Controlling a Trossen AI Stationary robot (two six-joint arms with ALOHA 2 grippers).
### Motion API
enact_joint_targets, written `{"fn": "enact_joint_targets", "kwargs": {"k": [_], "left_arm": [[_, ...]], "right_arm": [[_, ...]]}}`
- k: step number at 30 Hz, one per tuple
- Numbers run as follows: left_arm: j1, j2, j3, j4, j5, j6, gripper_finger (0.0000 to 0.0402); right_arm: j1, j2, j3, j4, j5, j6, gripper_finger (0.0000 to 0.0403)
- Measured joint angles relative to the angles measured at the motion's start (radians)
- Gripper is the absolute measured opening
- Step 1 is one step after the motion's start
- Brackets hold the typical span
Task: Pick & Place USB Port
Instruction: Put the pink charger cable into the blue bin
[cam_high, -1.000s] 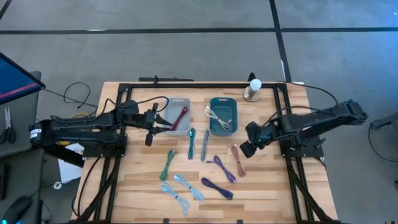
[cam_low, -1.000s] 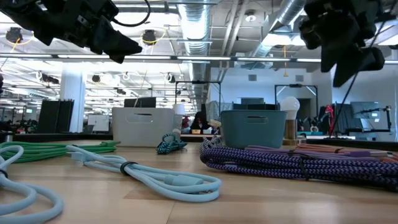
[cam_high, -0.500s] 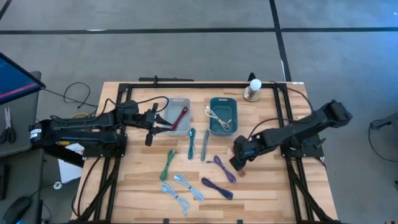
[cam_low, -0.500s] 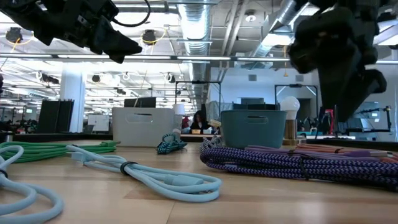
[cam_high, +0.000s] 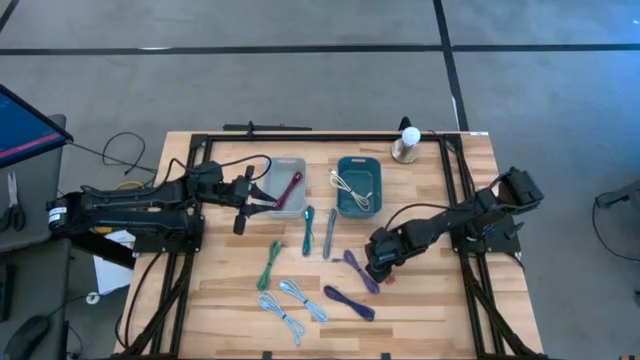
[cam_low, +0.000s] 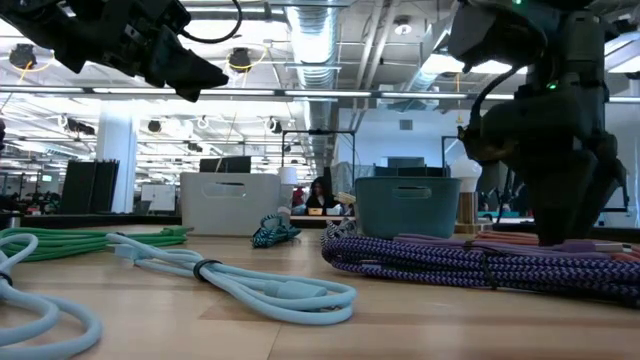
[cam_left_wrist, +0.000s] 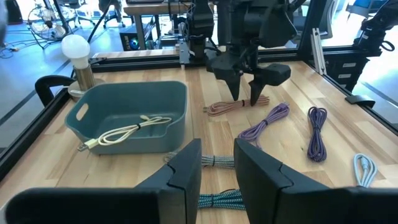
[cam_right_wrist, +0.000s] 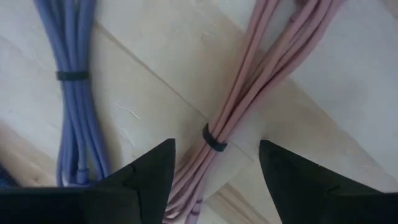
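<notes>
The right gripper (cam_right_wrist: 211, 180) is hanging wide open and empty, straddling the pink cable (cam_right_wrist: 249, 106) at its black tie (cam_right_wrist: 213, 138) — it should drop straight and close there. The left gripper (cam_left_wrist: 217, 165) is waiting at nine o'clock — half-open, nothing visibly held.

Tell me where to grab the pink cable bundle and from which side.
Grip the pink cable bundle at its black tie, where the strands are cinched narrowest. Come straight down from above; the open right claw already straddles that spot, and the bundle lies flat on the table.

We see the right gripper (cam_high: 381, 262) has swung in from the table's right side and come down low over the pink cable (cam_right_wrist: 249, 99) (its fingers wide apart, one on each side).
</notes>
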Motion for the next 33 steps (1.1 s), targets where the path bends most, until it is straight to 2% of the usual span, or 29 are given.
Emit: {"fn": "enact_joint_targets", "kwargs": {"k": [7, 19, 26, 33], "left_arm": [[0.000, 0.000, 0.000, 0.000, 0.000, 0.000, 0.0095], [0.000, 0.000, 0.000, 0.000, 0.000, 0.000, 0.0095], [0.000, 0.000, 0.000, 0.000, 0.000, 0.000, 0.0095], [0.000, 0.000, 0.000, -0.001, 0.000, 0.000, 0.0095]], "right_arm": [[0.000, -0.002, -0.001, -0.007, -0.003, 0.000, 0.0184], [0.000, 0.004, -0.002, -0.027, 0.011, -0.027, 0.0016], [-0.007, -0.001, 0.002, -0.023, -0.019, -0.058, 0.0012], [-0.019, 0.000, 0.089, -0.021, -0.042, -0.194, 0.0005]]}}
